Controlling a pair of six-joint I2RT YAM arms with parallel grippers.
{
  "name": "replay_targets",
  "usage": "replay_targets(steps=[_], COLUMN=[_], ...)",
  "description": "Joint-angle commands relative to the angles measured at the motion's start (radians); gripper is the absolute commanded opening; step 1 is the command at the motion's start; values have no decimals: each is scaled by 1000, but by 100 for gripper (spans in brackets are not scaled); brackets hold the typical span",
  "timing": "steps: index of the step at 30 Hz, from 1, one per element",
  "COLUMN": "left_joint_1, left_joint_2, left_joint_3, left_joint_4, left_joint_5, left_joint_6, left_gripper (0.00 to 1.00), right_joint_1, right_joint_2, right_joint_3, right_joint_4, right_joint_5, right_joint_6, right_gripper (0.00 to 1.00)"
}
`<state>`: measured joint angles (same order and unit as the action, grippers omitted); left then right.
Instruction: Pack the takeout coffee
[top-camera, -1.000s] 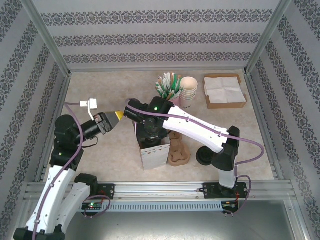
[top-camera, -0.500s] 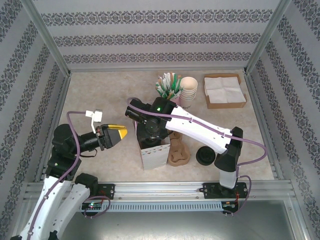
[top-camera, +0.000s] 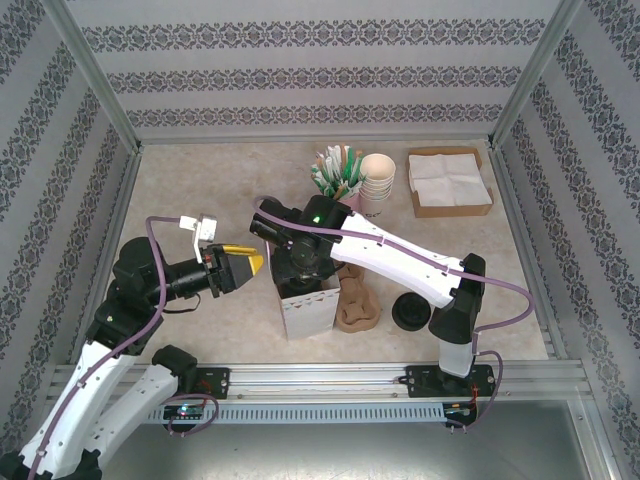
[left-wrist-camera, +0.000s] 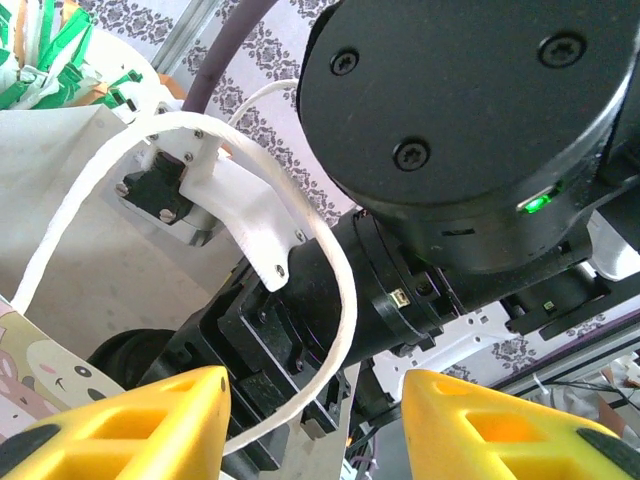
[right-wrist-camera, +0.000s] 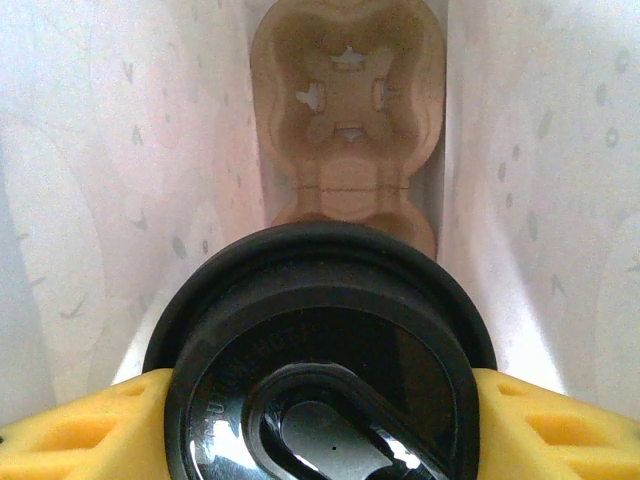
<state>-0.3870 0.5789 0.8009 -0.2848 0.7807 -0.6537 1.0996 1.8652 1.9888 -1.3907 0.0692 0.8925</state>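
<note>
White paper bag stands upright near the middle of the table, mouth up, and the right arm reaches down into it from above. In the right wrist view the right gripper is clamped on a lidded coffee cup: one yellow finger presses each side of the black lid, and the bag's pale walls rise close on both sides. Below the cup, on the bag's floor, lies a brown pulp cup carrier; whether the cup touches it cannot be told. The left gripper hangs just beside the bag's upper left edge, pointing at it. In the left wrist view the left gripper has its yellow fingers well apart, and the bag's white string handle loops down between them, ending close to the inner face of one finger, with nothing pinched. Outside the bag, touching its right side, sits a second pulp carrier, and a loose black lid lies on the table just to its right. Along the far edge stand a pink holder of stirrers, a stack of paper cups and a brown napkin box.
</note>
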Motion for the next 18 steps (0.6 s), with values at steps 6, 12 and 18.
replay_targets(steps=[6, 12, 18], left_joint_1=[-40, -80, -106], left_joint_2=[19, 49, 71], left_joint_3=[9, 12, 24], left_joint_4=[94, 127, 85], left_joint_5=[-4, -31, -94], left_joint_6=[-12, -19, 28], left_gripper=[49, 50, 35], right_joint_1=[11, 11, 15], right_joint_2=[-6, -6, -9], right_joint_3=[-6, -9, -7], right_joint_4=[1, -5, -12], right_joint_5=[-2, 1, 3], right_joint_6=[19, 16, 20], right_gripper=[59, 59, 59])
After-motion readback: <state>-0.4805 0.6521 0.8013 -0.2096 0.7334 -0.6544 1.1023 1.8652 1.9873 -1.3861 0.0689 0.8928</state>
